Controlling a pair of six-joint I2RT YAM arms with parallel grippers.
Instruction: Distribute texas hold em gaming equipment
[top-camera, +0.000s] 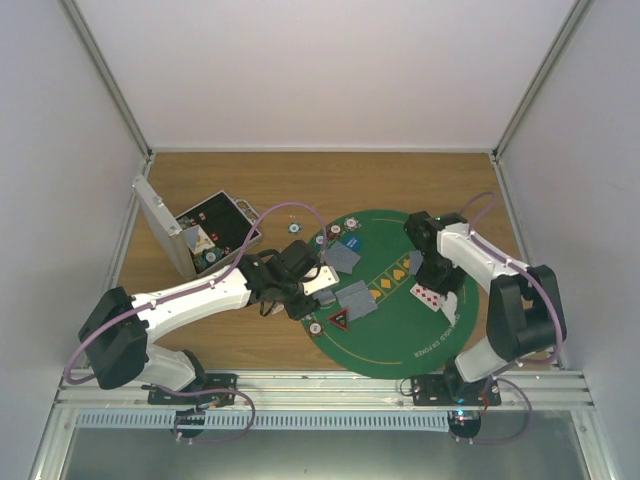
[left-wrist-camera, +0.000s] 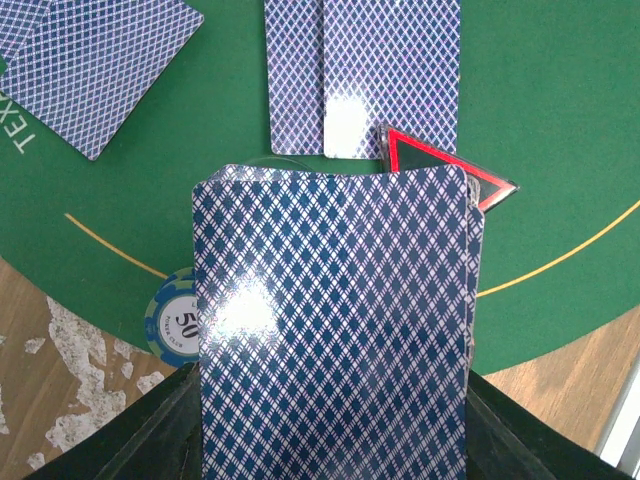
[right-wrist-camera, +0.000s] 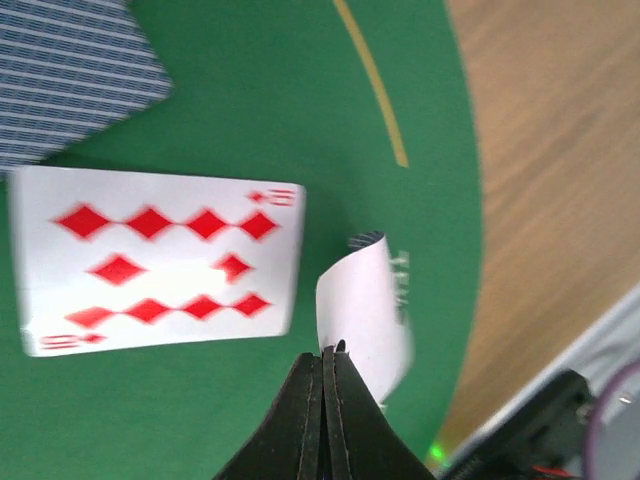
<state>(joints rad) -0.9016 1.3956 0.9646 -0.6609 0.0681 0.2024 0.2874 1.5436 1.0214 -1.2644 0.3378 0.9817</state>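
My left gripper (top-camera: 303, 287) (left-wrist-camera: 335, 425) is shut on a deck of grey-blue-backed cards (left-wrist-camera: 335, 320), held over the left edge of the green mat (top-camera: 400, 345). Beyond the deck lie a red-triangle token (left-wrist-camera: 445, 170), two face-down cards (left-wrist-camera: 360, 70), and a "50" chip (left-wrist-camera: 172, 318) at the mat's rim. My right gripper (top-camera: 443, 298) (right-wrist-camera: 327, 352) is shut on the edge of a curled card (right-wrist-camera: 365, 305), white face showing, just above the mat. Beside it lies a face-up ten of diamonds (right-wrist-camera: 160, 260) (top-camera: 428, 295).
An open silver case (top-camera: 190, 235) stands at the back left on the wooden table. Chips (top-camera: 295, 228) lie near the mat's far edge. A blue token (top-camera: 352, 244) sits by them, and orange symbols are printed mid-mat. Another face-down card (right-wrist-camera: 70, 80) lies beyond the ten.
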